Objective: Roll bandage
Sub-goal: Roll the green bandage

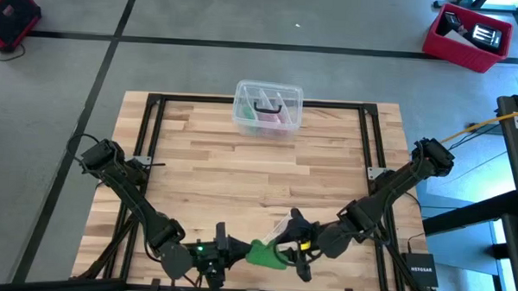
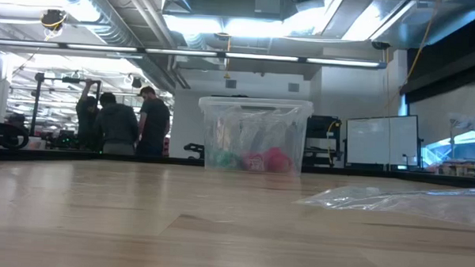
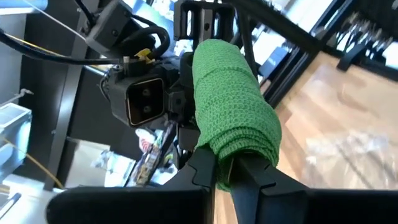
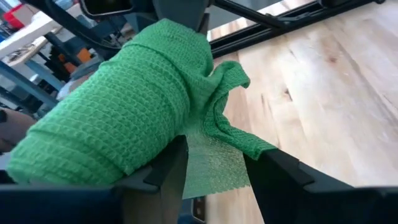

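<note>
Green elastic fabric, the bandage (image 1: 266, 254), is held up as a mostly wound roll at the bottom centre of the high view, over the near edge of the wooden table (image 1: 197, 186), between the two grippers. The left gripper (image 1: 236, 247) comes in from the lower left and has its fingers pressed together on one end of the roll; in its wrist view the bandage (image 3: 233, 115) rises up the middle of the frame from between the dark fingers (image 3: 202, 171). The right gripper (image 1: 290, 248) meets the roll from the upper right. In its wrist view the fingers (image 4: 165, 168) stand apart, with the loose tail of the bandage (image 4: 124, 106) hanging in the gap. A clear plastic box (image 1: 268, 108) stands at the top centre of the table. People (image 2: 119, 121) stand in the room at the left of the low view.
</note>
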{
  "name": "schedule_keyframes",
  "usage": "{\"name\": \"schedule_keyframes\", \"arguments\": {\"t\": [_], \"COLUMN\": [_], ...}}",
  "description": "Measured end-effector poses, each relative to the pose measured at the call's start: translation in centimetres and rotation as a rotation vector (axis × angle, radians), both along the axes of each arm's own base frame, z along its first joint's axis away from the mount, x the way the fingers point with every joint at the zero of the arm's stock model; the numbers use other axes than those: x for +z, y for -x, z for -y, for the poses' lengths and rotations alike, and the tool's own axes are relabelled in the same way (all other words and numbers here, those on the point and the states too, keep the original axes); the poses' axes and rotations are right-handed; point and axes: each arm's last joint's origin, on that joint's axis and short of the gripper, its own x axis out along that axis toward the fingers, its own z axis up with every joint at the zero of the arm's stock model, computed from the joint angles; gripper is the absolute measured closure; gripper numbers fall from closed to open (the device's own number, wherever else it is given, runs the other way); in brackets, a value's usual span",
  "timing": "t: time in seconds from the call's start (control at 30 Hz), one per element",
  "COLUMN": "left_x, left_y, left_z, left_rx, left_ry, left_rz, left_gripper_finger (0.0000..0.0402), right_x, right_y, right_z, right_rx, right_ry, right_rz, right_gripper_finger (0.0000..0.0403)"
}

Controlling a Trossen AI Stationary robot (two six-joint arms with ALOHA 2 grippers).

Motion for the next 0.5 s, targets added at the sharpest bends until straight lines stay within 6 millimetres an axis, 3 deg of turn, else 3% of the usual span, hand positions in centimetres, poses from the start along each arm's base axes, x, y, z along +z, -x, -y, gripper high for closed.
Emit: {"name": "schedule_keyframes", "arguments": {"t": [0.33,0.5], "left_x": [0.1,-0.1], "left_y": [0.1,0.5], "left_z": [0.0,0.2], "left_rx": [0.039,0.050], "left_ry": [-0.234,-0.180], "left_rz": [-0.043,-0.042], "left_gripper_finger": [0.0384,0.0384], "right_x": [-0.4,-0.7], "right_y": [-0.1,-0.3], "right_z": [0.6,1.3], "right_rx": [-0.040,-0.065], "right_ry": [0.047,0.075], "right_rz": [-0.045,-0.075], "right_gripper_finger": [0.0237,0.0237]}}
